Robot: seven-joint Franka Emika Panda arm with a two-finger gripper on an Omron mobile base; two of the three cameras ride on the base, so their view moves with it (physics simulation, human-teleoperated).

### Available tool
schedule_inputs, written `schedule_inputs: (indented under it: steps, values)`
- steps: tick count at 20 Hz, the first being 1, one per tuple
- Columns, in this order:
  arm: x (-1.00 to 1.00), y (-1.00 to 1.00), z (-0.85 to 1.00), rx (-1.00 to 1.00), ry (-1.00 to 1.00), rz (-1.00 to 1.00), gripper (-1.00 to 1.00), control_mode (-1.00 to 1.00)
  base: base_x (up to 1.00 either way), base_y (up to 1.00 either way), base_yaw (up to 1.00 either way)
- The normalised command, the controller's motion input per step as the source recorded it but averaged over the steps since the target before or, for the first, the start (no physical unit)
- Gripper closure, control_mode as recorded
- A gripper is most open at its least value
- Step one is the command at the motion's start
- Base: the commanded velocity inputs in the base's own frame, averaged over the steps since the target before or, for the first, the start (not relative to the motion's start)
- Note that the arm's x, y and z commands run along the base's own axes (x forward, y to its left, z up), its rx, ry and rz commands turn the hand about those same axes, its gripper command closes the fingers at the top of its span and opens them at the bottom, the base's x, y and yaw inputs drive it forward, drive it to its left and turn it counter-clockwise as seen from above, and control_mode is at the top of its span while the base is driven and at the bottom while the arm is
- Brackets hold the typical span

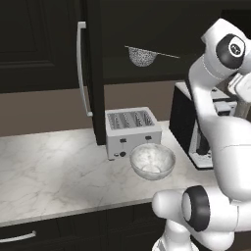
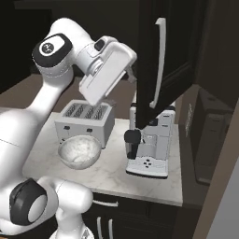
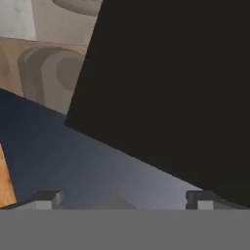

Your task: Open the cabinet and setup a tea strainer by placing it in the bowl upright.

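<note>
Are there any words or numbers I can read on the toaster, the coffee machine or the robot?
No words or numbers can be read anywhere.
Toaster: small dark knobs on the front, no lettering.
Coffee machine: dark buttons on its base, no text.
Robot arm: a tiny white mark on the dark joint cap, too small to read.
Cabinet, bowl and tea strainer: no text.

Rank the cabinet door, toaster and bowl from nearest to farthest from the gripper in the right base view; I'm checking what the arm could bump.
1. Cabinet door: swung open, just ahead of the open gripper, up at its height.
2. Toaster: on the counter, below the hand.
3. Bowl: on the counter in front of the toaster, lowest and farthest.
</note>
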Motion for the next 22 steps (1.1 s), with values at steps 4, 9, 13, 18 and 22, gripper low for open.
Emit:
schedule_inputs:
  steps: [4,9,13,18,22]
  values:
    - [-0.22,-0.37,0.00,-0.02,-0.15,-0.06,-1.00,-1.00,0.00,0.00,0.00]
    - [-0.10,-0.41,0.00,-0.03,-0.18,-0.01,-1.00,-1.00,0.00,0.00,0.00]
    - [-0.03,-0.25,0.00,-0.01,-0.12,0.00,-1.00,-1.00,0.00,0.00,0.00]
    - [0.00,-0.20,0.00,-0.01,-0.09,0.00,-1.00,-1.00,0.00,0.00,0.00]
    - [0.00,-0.08,-0.05,-0.01,-0.10,0.00,-1.00,-1.00,0.00,0.00,0.00]
